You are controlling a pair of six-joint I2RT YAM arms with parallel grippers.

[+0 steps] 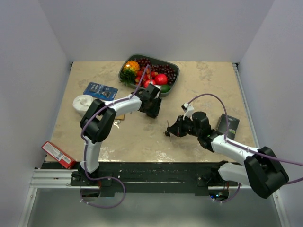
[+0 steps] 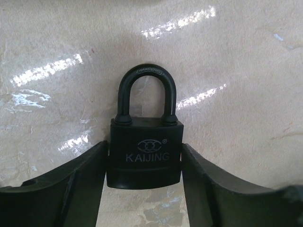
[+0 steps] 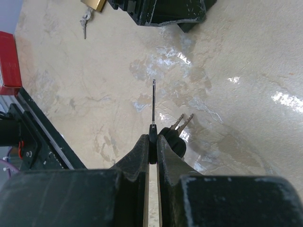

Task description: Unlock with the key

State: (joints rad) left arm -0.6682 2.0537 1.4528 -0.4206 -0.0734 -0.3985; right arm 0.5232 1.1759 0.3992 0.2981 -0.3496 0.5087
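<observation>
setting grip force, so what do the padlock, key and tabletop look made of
Padlock: matte black body and shackle, likely coated metal; pale lettering, no shine. Key: thin bright metal blade, black head probably plastic. Tabletop: glossy beige marbled surface with sharp glare; stone or laminate, cannot tell.

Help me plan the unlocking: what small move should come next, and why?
Probably close the left gripper firmly on the padlock: its fingers flank the body lying on the table, and a grip is not certain. The right gripper pinches the key, blade forward, apart from the padlock.
</observation>
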